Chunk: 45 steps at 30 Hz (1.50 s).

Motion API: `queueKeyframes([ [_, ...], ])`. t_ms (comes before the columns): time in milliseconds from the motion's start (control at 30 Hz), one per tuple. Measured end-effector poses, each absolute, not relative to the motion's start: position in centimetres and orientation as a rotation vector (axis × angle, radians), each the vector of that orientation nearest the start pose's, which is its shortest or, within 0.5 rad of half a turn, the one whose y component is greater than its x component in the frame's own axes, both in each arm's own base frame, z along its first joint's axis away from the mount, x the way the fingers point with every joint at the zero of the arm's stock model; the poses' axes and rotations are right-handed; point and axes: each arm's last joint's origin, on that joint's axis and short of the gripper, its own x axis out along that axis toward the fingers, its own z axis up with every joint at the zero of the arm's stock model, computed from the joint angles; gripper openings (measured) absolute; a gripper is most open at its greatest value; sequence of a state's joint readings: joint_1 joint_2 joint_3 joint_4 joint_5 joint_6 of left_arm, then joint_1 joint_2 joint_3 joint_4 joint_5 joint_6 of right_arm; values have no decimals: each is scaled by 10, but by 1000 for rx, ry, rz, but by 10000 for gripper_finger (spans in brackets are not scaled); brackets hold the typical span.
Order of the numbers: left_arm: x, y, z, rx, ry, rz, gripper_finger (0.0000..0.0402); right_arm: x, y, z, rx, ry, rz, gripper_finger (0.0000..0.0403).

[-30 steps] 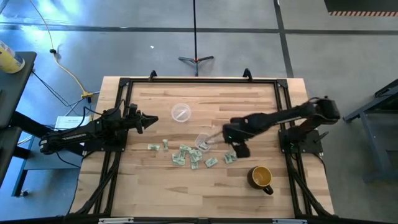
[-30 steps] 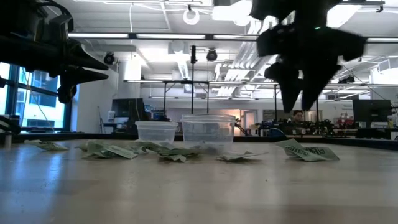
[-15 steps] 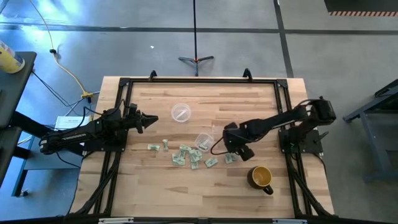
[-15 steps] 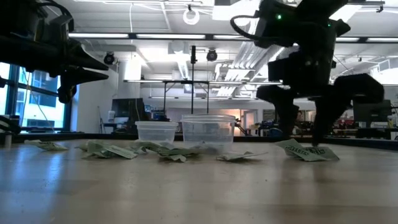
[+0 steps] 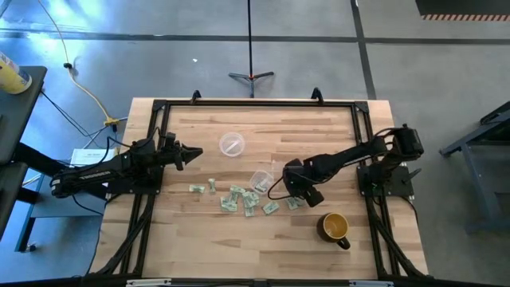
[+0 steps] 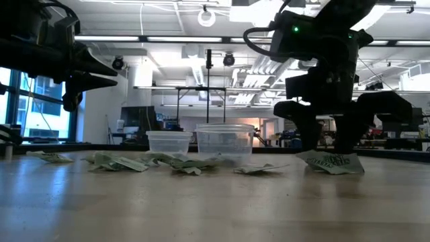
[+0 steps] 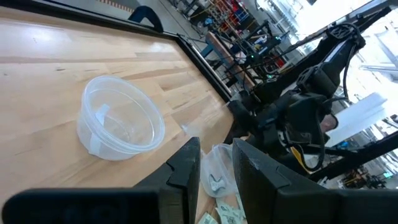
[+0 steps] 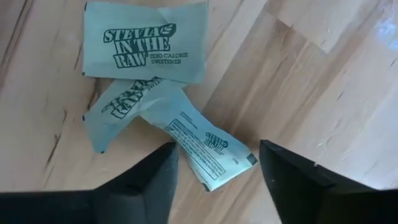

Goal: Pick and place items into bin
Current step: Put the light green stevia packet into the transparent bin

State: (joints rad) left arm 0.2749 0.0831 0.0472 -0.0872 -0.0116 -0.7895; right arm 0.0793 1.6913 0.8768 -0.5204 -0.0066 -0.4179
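Several small pale green packets lie flat on the wooden table, near the clear plastic cup, which stands upright. My right gripper is open and low over a group of three packets at the right of the spread. Its fingers stand on either side of one crumpled packet, seen also in the low view. Whether they touch it I cannot tell. The left gripper waits above the table's left part, its fingers a narrow gap apart.
A dark mug with a yellow inside stands near the right gripper, toward the table's near right. A deep clear round container sits beyond the cup, toward the far edge. A black frame runs around the table.
My right gripper has come down from a little above the table until its fingers reach the tabletop around a packet. The packets and the cup have stayed in place.
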Motion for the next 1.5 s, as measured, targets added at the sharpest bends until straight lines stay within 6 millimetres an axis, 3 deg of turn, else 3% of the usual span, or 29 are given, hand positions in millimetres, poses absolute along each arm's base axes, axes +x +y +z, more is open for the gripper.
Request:
queueKeyframes([
  [300, 96, 27, 165, -799, 2, 320, 129, 283, 16, 137, -355, 1327, 273, 36],
  [400, 96, 27, 165, -799, 3, 320, 129, 279, 14, 147, -346, 1348, 207, 7],
  [567, 96, 27, 165, -799, 2, 319, 129, 290, 12, 194, -265, 1284, 110, 25],
  [733, 96, 28, 165, -799, 1, 323, 129, 321, 1, 234, -48, 1110, 49, 16],
  [867, 96, 28, 165, -799, -1, 326, 129, 346, -25, 236, 257, 1087, -37, 8],
  [967, 96, 28, 165, -799, -1, 327, 129, 361, -34, 238, 320, 1071, -85, 13],
  [1200, 96, 28, 165, -796, -12, 347, 129, 392, -21, 230, 419, 1121, -16, 30],
  [1500, 96, 27, 165, -725, 15, 317, 129, 403, -3, 217, 545, 1125, -284, 36],
])
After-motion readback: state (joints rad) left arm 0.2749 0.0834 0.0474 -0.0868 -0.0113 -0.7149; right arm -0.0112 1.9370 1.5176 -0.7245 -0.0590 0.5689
